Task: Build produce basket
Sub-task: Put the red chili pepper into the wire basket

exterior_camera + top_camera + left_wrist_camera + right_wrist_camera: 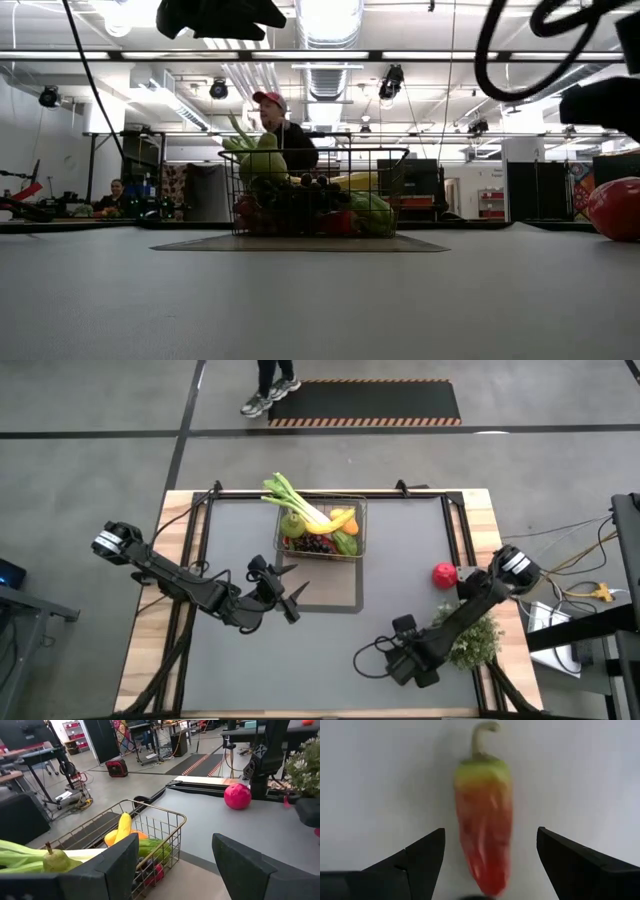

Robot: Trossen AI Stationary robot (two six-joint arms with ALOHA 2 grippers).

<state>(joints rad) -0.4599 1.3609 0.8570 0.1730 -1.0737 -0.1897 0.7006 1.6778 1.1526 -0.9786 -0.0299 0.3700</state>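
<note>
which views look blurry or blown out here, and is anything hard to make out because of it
Right wrist view: the red pepper is soft and blurred between the open right gripper. Low view: ceiling lights glare white; the basket is backlit and dark. High and left wrist views: evenly lit, the apple crisp.

One wire basket (361, 532) sits at twelve o'clock on the table (180, 660), on one dark flat mat (330, 598). In it can be counted one leek (292, 496), one pear (291, 525), one banana (340, 518), one bunch of dark grapes (313, 544), and one green piece (346, 544) at its four o'clock corner; further red pieces lie low inside, too hidden to count. Outside the basket there is one red apple (444, 574) at three o'clock, one red pepper (484, 825) with a green shoulder, and one bushy leafy plant (476, 642) at four o'clock. Two arms work the table. Two people show in the room behind.
</note>
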